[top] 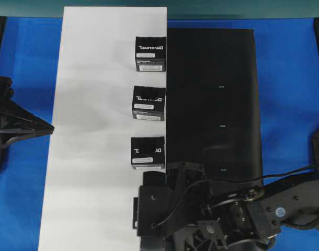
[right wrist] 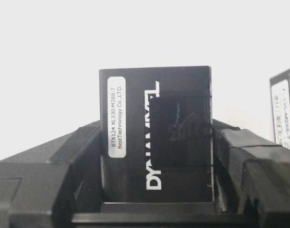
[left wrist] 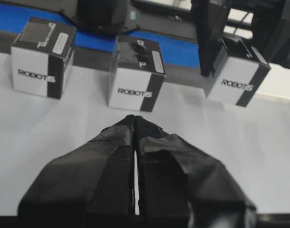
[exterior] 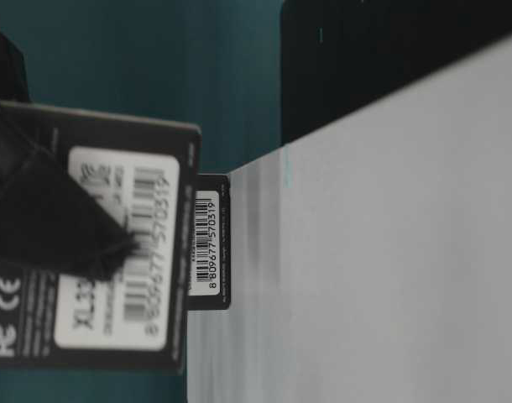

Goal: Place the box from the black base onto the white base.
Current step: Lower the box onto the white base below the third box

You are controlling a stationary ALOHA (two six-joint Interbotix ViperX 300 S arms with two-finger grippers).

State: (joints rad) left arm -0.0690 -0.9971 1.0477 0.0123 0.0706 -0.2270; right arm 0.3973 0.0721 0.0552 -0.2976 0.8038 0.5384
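My right gripper (right wrist: pixel 157 156) is shut on a black box (right wrist: pixel 154 142) with white lettering and a white label strip; its fingers (right wrist: pixel 64 156) press both sides. It holds the box over the near part of the white base (top: pixel 97 157). In the overhead view the gripper (top: pixel 149 206) hides this box. The table-level view shows the box (exterior: pixel 96 252) close up. Three like boxes (top: pixel 150 54) (top: pixel 149 103) (top: pixel 147 152) stand along the white base's right edge. The black base (top: pixel 212 99) carries no box. My left gripper (left wrist: pixel 135 124) is shut and empty, high above the table by the white base's left edge (top: pixel 42 128).
The right arm (top: pixel 264 209) reaches over the near end of the black base. In the left wrist view its dark parts (left wrist: pixel 211 38) stand beside the nearest standing box (left wrist: pixel 235 80). Blue tabletop (top: pixel 290 78) surrounds both bases.
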